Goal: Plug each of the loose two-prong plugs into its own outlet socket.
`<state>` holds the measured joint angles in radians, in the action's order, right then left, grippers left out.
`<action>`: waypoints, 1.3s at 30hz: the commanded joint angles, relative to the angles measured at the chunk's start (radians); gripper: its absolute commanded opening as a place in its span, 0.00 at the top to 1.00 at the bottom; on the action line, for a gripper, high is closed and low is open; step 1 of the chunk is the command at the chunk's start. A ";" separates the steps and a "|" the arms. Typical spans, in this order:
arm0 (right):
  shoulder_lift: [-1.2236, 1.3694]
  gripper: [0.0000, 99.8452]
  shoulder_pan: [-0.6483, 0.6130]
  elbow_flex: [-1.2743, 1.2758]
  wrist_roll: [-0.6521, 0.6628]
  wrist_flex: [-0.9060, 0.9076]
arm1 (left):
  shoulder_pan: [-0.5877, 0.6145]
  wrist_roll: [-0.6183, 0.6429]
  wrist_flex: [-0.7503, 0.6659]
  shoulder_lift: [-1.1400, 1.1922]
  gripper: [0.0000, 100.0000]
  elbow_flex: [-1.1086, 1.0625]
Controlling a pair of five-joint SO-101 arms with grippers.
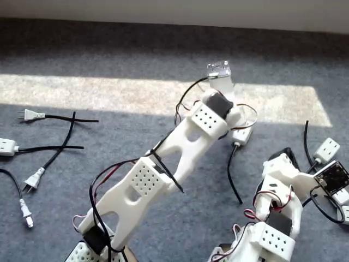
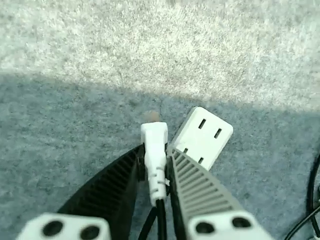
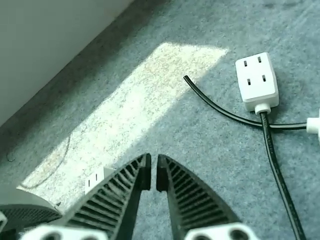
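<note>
My left gripper (image 2: pixel 155 167) is shut on a white two-prong plug (image 2: pixel 154 150), whose black cord runs back between the fingers. The plug's tip points down at the carpet, right beside a white outlet block (image 2: pixel 202 137) with its slots showing. From above, this outlet (image 1: pixel 242 136) lies at mid table under the left gripper (image 1: pixel 234 129). My right gripper (image 3: pixel 152 175) hangs shut and holds nothing, near another white outlet (image 3: pixel 257 77) on a black cord. Loose plugs (image 1: pixel 30 115) (image 1: pixel 32 180) (image 1: pixel 25 212) lie at the far left.
Black cords cross at the left beside one more outlet (image 1: pixel 6 146). At the right edge lies an outlet (image 1: pixel 327 148) next to the right arm (image 1: pixel 283 185). A sunlit strip (image 1: pixel 109 95) runs across the grey carpet below a pale wall.
</note>
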<state>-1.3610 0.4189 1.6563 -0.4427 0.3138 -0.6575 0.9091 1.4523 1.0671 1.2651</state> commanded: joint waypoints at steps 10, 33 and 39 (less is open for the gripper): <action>-0.010 0.96 -0.013 0.021 -0.008 -0.022 | -0.025 0.176 0.198 0.067 0.99 0.394; 0.934 0.84 -0.254 -0.811 0.112 0.209 | 0.429 -0.109 0.328 -0.886 0.99 -0.723; 1.380 0.84 -0.321 -1.382 0.103 0.504 | 0.615 -0.101 0.152 -0.921 0.99 -0.993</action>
<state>-0.1642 0.1320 0.6022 -0.3445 0.7004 -0.1404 0.8124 1.7269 0.1910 0.4150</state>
